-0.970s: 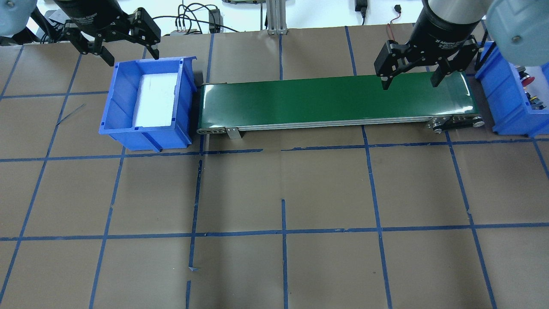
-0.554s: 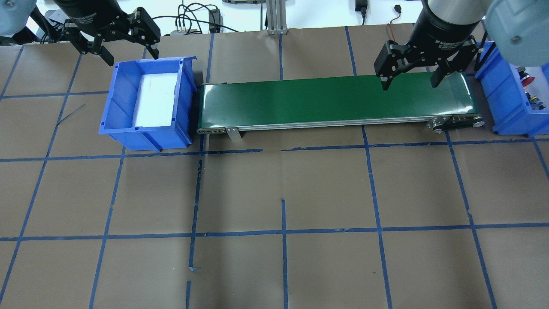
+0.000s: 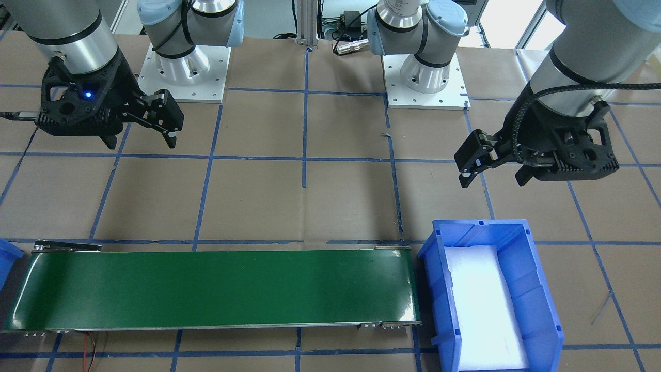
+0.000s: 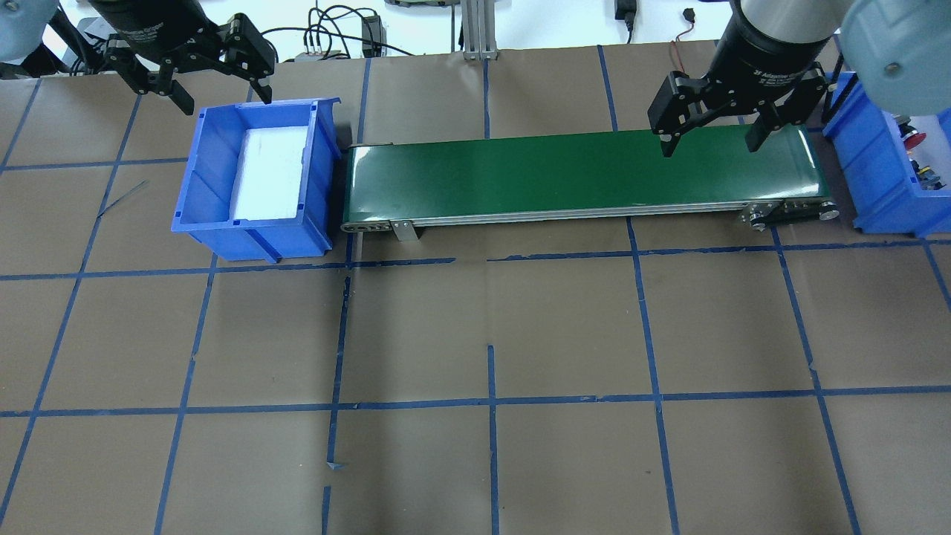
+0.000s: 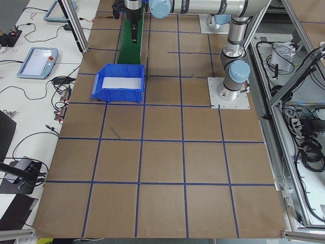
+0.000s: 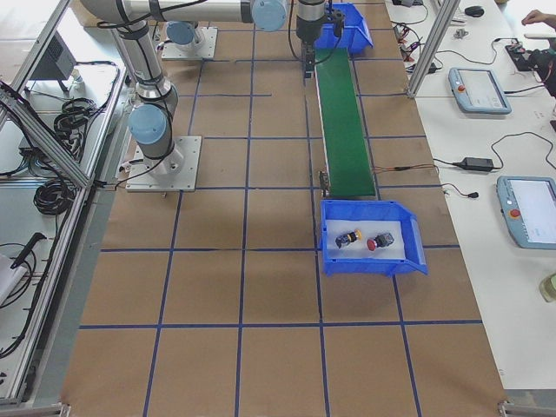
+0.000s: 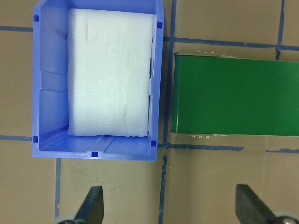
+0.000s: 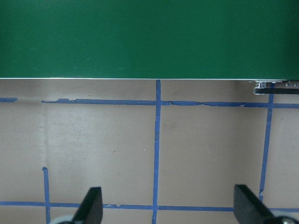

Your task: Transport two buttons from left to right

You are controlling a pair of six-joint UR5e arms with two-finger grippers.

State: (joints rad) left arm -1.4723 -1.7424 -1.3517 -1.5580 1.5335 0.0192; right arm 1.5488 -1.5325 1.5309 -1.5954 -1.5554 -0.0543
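The red-capped button (image 6: 379,242) and the yellow-capped button (image 6: 349,237) lie in the blue bin (image 6: 369,266) at the conveyor's right end. The red one also shows at the overhead view's right edge (image 4: 917,137). My left gripper (image 4: 223,93) is open and empty, hovering behind the far rim of the left blue bin (image 4: 200,186), which holds only white foam. It also shows in the front view (image 3: 493,178) and the left wrist view (image 7: 170,205). My right gripper (image 4: 712,145) is open and empty above the robot-side edge of the green conveyor belt (image 4: 579,171) near its right end.
The conveyor (image 3: 206,289) runs between the two bins. The right bin's wall (image 4: 869,171) stands just beyond the belt's end. Cables and a metal post (image 4: 475,30) lie at the table's far edge. Brown paper with blue tape lines covers the table.
My left gripper has drifted slightly away from the left bin, still open. My right gripper has barely moved.
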